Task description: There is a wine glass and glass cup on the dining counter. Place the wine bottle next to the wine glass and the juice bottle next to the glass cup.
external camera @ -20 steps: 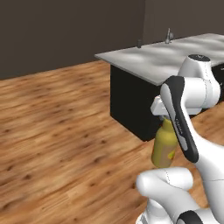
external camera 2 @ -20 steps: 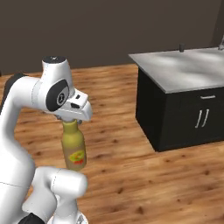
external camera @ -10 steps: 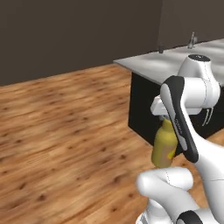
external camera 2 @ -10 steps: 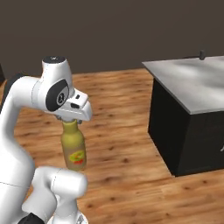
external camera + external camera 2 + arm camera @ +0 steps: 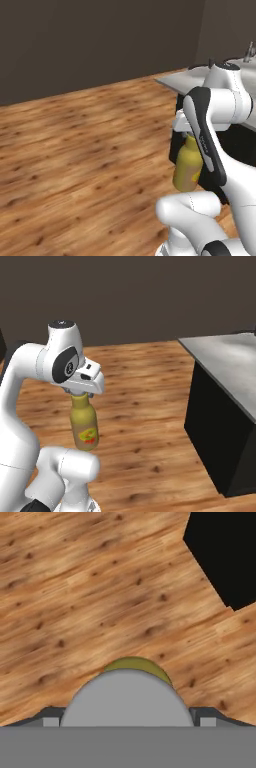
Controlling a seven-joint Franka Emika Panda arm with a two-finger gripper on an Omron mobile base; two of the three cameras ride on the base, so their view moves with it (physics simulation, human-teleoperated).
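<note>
The juice bottle [image 5: 187,168], plump and yellow with a grey cap and a red-orange label, hangs upright above the wooden floor. My gripper [image 5: 187,131] is shut on its cap. From the right, the gripper [image 5: 80,395] and the bottle [image 5: 84,425] sit in front of the arm's white base. In the hand view the grey cap [image 5: 127,702] lies between the fingertips, with the yellow shoulder [image 5: 136,663] peeking behind it. The wine bottle, wine glass and glass cup are out of view.
A marble-topped counter [image 5: 199,80] with a dark cabinet body [image 5: 220,431] stands to the right, with a faucet [image 5: 248,52] at its far end. Its dark side shows as a black corner [image 5: 225,552]. Wooden floor [image 5: 75,150] stretches left to a dark wall.
The whole scene has slid to the right in both base views, so the camera has moved. The bottle stays held in the same pose against the arm.
</note>
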